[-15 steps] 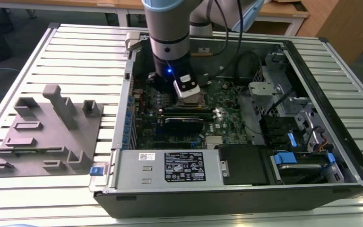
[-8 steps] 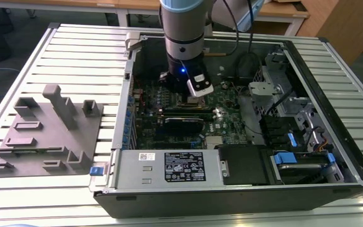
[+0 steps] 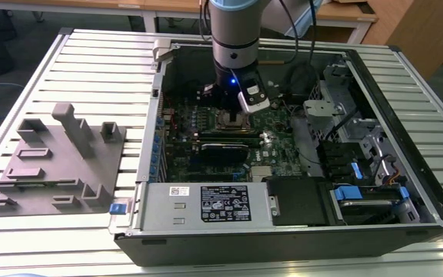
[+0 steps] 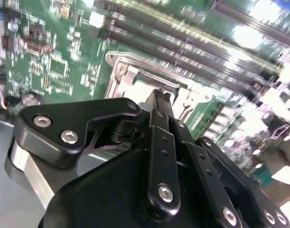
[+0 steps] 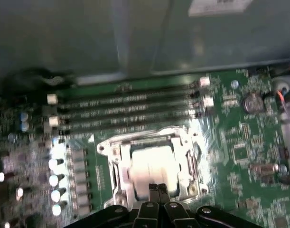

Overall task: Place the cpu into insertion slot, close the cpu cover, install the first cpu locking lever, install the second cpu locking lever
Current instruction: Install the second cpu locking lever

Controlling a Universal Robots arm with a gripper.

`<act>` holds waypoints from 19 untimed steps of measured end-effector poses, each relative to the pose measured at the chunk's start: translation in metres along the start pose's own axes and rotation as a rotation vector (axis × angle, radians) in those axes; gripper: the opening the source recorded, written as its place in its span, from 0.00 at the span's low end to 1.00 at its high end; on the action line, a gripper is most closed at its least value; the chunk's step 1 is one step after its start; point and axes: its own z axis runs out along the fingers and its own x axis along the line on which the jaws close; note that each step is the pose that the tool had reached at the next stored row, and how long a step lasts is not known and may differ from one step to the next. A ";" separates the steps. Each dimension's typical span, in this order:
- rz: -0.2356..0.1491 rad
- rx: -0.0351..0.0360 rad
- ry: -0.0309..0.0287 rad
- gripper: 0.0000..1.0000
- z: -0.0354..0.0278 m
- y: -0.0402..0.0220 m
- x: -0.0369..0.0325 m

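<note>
Lying flat in the insertion slot (image 5: 152, 166), the cpu (image 5: 152, 164) faces silvery side up, squarish, with the gripper (image 5: 158, 189) over its edge, fingers pressed together; the exterior view adds the computer case (image 3: 299, 231).

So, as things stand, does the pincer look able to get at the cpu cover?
Probably yes: the pincer hangs right over the cpu cover, fingertips together at the cpu, with nothing between them in the first wrist view.
</note>
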 end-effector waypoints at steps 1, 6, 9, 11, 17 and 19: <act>0.000 0.0012 -0.0002 0.11 0.0003 0.0024 0.0003; -0.042 -0.0015 0.0044 0.11 0.0004 0.0035 0.0005; -0.068 -0.0041 0.0074 0.11 0.0005 0.0043 0.0007; -0.074 -0.0045 0.0080 0.11 0.0006 0.0054 0.0006; -0.079 -0.0052 0.0088 0.11 0.0009 0.0061 -0.0008; -0.079 -0.0051 0.0088 0.11 0.0009 0.0061 -0.0008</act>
